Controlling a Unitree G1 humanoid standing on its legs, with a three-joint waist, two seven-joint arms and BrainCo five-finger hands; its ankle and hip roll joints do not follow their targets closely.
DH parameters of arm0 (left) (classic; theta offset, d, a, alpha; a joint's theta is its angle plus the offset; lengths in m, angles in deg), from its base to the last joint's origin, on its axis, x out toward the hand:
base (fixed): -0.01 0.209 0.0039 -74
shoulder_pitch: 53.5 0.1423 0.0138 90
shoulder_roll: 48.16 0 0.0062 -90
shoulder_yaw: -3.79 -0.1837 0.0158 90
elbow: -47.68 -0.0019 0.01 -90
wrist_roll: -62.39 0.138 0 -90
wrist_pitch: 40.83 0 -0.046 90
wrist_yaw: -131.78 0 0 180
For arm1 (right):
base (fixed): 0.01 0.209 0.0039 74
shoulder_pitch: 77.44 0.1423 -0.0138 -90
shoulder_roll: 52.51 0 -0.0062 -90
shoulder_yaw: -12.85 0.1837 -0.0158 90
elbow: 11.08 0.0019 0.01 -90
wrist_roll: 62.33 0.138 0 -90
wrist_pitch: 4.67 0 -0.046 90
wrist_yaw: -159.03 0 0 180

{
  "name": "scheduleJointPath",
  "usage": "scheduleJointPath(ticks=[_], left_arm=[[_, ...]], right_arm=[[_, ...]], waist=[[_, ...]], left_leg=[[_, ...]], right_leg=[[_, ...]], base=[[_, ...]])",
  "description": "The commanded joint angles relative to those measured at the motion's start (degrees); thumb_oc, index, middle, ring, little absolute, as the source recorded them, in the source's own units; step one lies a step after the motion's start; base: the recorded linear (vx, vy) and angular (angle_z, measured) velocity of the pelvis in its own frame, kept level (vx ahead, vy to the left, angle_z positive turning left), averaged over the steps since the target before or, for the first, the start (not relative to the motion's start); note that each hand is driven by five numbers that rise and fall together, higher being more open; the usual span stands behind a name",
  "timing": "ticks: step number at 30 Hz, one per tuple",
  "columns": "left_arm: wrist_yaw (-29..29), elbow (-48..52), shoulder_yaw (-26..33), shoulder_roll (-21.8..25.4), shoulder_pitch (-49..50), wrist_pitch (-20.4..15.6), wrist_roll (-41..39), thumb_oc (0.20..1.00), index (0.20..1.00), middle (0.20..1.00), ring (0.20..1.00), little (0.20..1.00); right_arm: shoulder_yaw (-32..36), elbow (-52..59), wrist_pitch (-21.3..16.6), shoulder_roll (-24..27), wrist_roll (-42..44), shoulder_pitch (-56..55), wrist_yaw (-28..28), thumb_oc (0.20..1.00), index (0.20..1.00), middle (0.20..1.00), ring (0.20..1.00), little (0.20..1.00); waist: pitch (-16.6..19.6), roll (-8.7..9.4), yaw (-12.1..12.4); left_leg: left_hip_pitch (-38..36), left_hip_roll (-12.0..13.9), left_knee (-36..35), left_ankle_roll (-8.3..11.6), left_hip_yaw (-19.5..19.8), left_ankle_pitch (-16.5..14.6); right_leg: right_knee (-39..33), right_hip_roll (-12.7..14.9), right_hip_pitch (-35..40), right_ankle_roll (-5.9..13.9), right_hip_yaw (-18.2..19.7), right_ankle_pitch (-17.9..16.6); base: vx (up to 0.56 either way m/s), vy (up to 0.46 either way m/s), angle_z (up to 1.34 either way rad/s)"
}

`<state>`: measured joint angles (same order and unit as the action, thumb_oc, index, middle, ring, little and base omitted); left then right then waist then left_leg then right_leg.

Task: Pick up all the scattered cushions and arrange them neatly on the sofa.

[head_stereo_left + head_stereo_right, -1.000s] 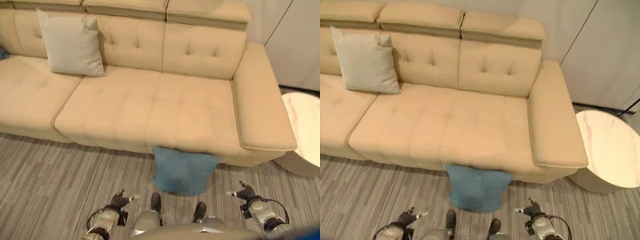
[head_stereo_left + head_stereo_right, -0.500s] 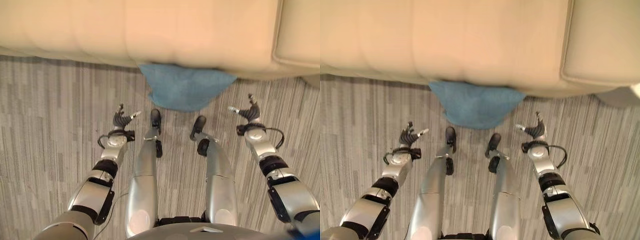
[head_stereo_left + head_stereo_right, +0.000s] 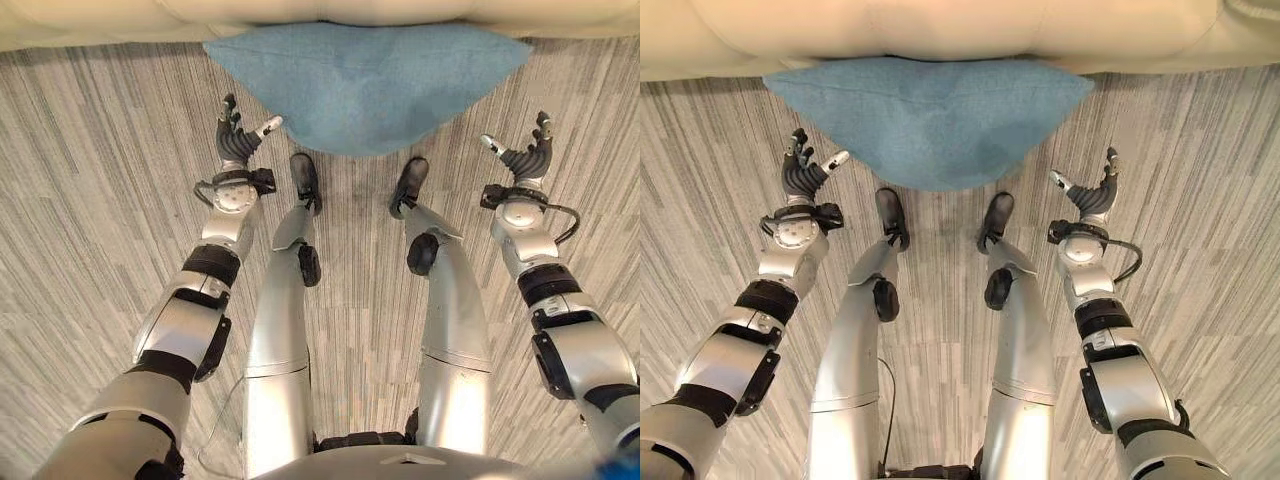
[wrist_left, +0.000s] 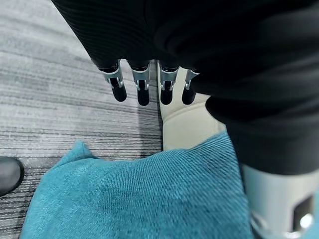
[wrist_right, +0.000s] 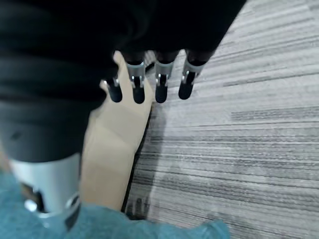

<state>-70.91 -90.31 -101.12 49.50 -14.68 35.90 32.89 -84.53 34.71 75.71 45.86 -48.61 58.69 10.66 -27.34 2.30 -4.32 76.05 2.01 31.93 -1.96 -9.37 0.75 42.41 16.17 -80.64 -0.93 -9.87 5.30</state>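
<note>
Cushion (image 3: 367,85), blue, is lying on the floor against the sofa (image 3: 940,30) front, long axis running left-right. Left hand (image 3: 238,140) and right hand (image 3: 525,155) are flanking it, fingers spread and empty; left is sitting nearer its edge.

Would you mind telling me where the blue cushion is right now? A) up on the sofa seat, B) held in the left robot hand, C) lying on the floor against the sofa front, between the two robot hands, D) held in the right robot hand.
C: the blue cushion lies on the floor against the sofa, with the open left robot hand and right robot hand either side, not gripping it.
</note>
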Motion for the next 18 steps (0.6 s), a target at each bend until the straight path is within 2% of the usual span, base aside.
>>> scheduleJointPath(ticks=[1,8,11,15,18], left_arm=[[-0.06,0.94,-0.59,1.59,4.58,-2.20,-1.87,1.000,1.000,1.000,1.000,1.000],[0.06,3.24,-4.69,3.29,-2.58,-2.29,-2.03,1.000,1.000,1.000,1.000,1.000],[0.30,3.69,-6.52,3.79,-5.35,-2.52,-2.42,1.000,1.000,1.000,1.000,1.000],[0.78,3.36,-8.68,3.08,-9.49,-3.05,-3.93,1.000,1.000,1.000,1.000,1.000],[0.80,3.93,-9.64,0.37,-11.95,-4.04,-6.17,1.000,1.000,1.000,1.000,1.000]], right_arm=[[-3.16,2.77,-3.82,2.48,3.39,-3.71,-1.53,1.000,1.000,1.000,1.000,1.000],[-7.79,2.75,-5.05,4.50,7.77,3.53,-5.28,1.000,1.000,1.000,1.000,1.000],[-10.71,2.79,-5.21,4.38,9.18,6.95,-6.91,1.000,1.000,1.000,1.000,1.000],[-16.06,2.52,-5.30,2.21,10.60,12.35,-9.35,1.000,1.000,1.000,1.000,1.000],[-19.16,1.95,-5.79,-1.73,13.88,15.58,-11.21,1.000,1.000,1.000,1.000,1.000]], waist=[[7.28,-1.99,-1.10],[7.00,-2.08,-0.83],[6.25,-2.34,-0.56],[5.56,-2.57,-0.07],[5.62,-2.80,0.38]], left_leg=[[3.24,0.06,3.75,1.85,6.59,-6.56],[10.03,-0.68,8.69,1.77,6.95,-7.07],[10.92,-0.89,10.05,1.73,7.45,-7.20],[11.91,-0.65,11.51,1.87,7.89,-7.23],[12.31,-0.77,11.93,1.88,8.15,-7.22]], right_leg=[[1.06,-0.80,-2.19,7.94,4.39,-0.32],[6.10,-0.86,-9.14,7.80,5.72,0.42],[6.59,-1.23,-9.28,7.78,5.66,0.60],[6.87,-1.67,-9.31,7.82,5.41,0.59],[6.75,-2.04,-9.31,7.81,5.23,0.56]], base=[[0.05,-0.005,0.00],[0.05,-0.009,-0.01],[0.01,-0.002,0.01],[0.00,0.003,-0.01],[0.01,0.002,-0.05]])
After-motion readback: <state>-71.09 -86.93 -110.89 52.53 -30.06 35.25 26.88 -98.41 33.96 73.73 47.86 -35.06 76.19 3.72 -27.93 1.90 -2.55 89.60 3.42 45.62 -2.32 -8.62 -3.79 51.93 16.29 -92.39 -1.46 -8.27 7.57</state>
